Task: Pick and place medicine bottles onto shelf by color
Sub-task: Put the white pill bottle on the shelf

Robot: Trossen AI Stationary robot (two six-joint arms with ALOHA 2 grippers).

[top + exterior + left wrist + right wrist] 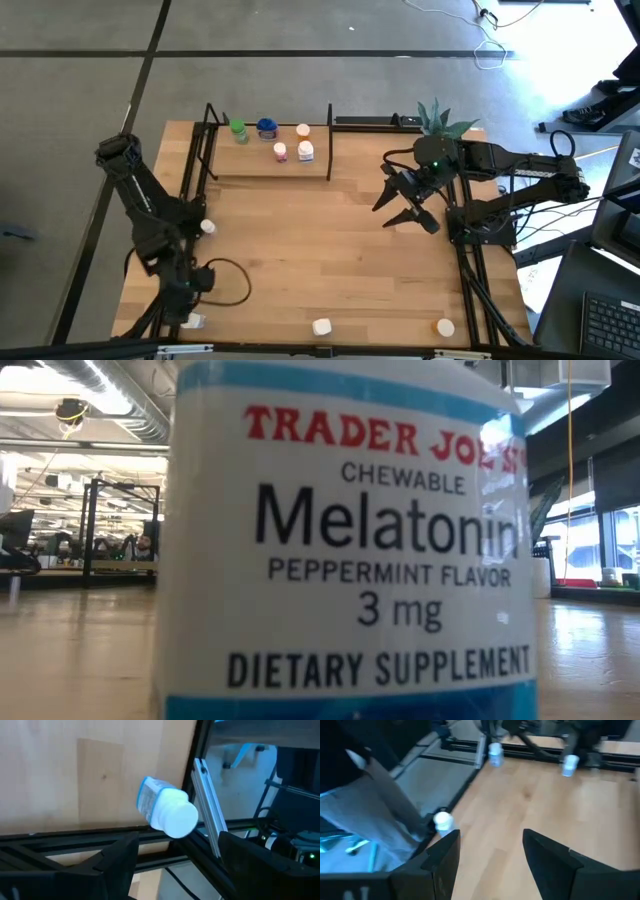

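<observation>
Daylight blows out the floor at the far right in the high view. Low view has glare on the Melatonin bottle label, bright windows behind. Right wrist view is pretty smeared; the white-capped bottle looks soft too.

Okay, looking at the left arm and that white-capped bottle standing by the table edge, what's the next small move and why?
Probably ease the left gripper forward so its fingers straddle the white-capped bottle, then close. The fingers stand open and empty, and the bottle stands upright just ahead of them near the table edge, not yet between them. The right gripper hovers open over the table, nothing in it.
</observation>
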